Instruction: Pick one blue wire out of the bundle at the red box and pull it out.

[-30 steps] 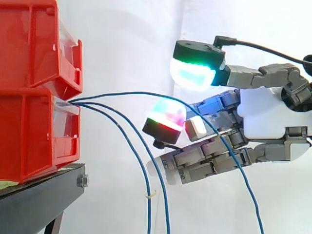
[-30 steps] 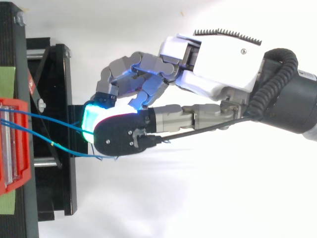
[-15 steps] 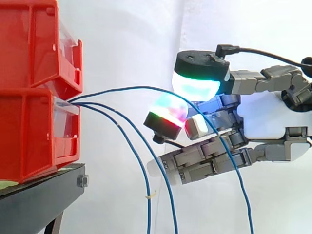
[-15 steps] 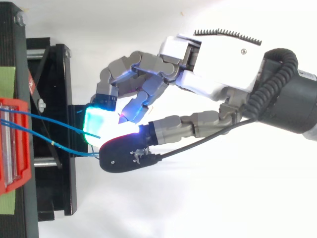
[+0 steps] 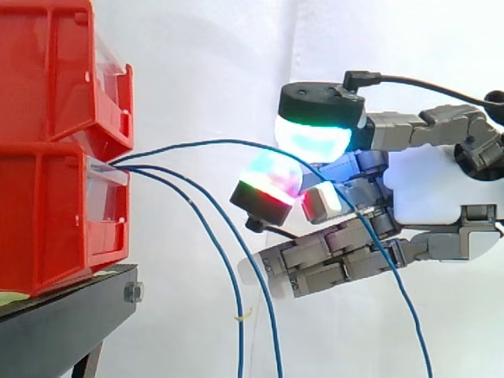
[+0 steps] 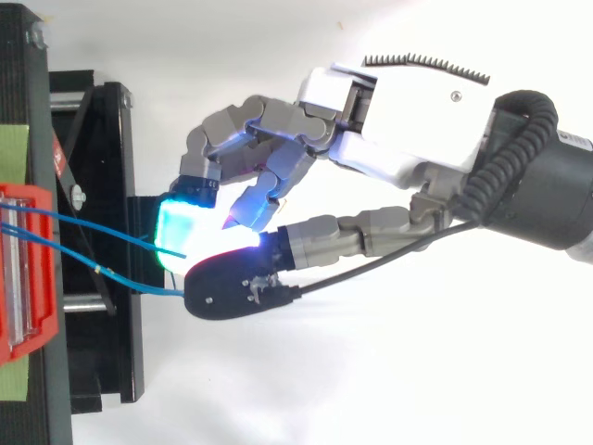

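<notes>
Item: uppermost thin blue wire [image 5: 206, 142], arching from the lower red plastic box [image 5: 47, 220] between the parted, unclamped glowing pads [image 5: 311, 134] of the white-palmed hand [image 5: 429, 189]; hazard: pads closing off-line would miss it, or snag the two neighbouring blue wires [image 5: 192, 205].

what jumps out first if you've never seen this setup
The hand stands out first, glowing green, cyan and red at the right of the side view, reaching toward the stacked red bins at the left. Next come the thin blue wires fanning out of the lower bin; the top one arches across to the hand, the others droop down.
</notes>
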